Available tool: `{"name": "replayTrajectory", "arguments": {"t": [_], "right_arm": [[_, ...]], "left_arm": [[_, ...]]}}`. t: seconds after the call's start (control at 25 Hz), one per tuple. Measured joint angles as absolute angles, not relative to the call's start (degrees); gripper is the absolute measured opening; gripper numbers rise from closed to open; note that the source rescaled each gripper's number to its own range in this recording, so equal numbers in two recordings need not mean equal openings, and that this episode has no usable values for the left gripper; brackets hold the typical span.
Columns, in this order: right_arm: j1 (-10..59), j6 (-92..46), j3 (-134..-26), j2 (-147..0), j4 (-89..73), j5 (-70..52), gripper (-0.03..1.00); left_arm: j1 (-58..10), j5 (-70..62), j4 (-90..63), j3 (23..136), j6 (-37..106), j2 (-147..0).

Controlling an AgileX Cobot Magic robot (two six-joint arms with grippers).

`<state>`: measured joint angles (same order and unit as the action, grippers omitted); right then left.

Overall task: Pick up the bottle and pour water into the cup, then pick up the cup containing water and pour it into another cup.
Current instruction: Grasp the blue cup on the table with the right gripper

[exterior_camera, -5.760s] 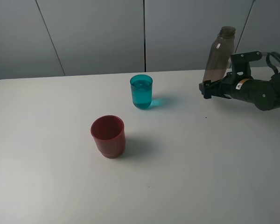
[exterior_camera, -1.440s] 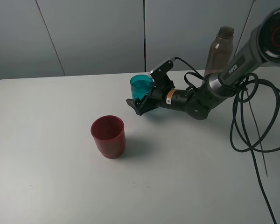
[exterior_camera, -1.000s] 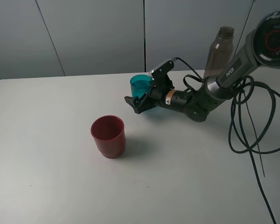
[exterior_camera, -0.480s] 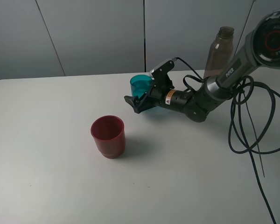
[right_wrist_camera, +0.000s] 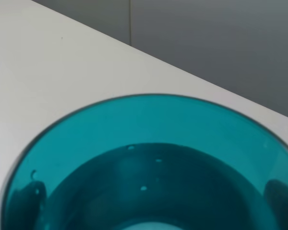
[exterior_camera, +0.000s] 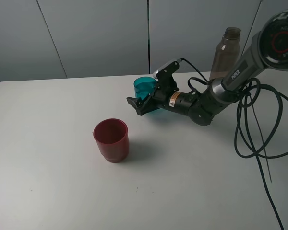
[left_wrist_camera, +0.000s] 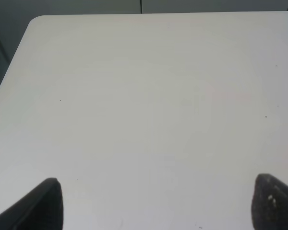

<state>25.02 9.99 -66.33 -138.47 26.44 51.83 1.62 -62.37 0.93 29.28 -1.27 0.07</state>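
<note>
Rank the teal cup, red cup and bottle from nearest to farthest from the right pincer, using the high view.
1. Teal cup, straddled by the right pincer.
2. Red cup, front left of it.
3. Bottle, far back right.

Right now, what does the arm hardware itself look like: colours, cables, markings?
The right arm is dark grey-black, with white PIPER lettering on its forearm, an orange-and-white label near the black right tool, a red-ringed round joint and loose black cables. Of the left tool, only two dark fingertips show.
</note>
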Motion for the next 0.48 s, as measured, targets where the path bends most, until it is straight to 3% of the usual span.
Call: {"name": "replayTrajectory", "arguments": {"t": [0.24, 0.28, 0.32, 0.36, 0.44, 0.48], "right_arm": [[25.0, 10.0, -66.3, -138.5, 26.4, 51.9, 0.99], [25.0, 10.0, -66.3, -138.5, 26.4, 51.9, 0.94], [25.0, 10.0, -66.3, -138.5, 26.4, 51.9, 0.82], [25.0, 10.0, -66.3, -138.5, 26.4, 51.9, 0.62], [25.0, 10.0, -66.3, -138.6, 26.2, 51.9, 0.03], [25.0, 10.1, -66.3, -138.6, 26.2, 51.9, 0.07]], "left_arm": [[1.6, -62.4, 0.9, 29.3, -1.3, 0.1], [1.6, -62.4, 0.9, 29.3, -1.3, 0.1], [1.6, -62.4, 0.9, 29.3, -1.3, 0.1], [1.6, -62.4, 0.9, 29.3, -1.3, 0.1], [1.6, -62.4, 0.9, 29.3, -1.3, 0.1], [1.6, -62.4, 0.9, 29.3, -1.3, 0.1]]}}
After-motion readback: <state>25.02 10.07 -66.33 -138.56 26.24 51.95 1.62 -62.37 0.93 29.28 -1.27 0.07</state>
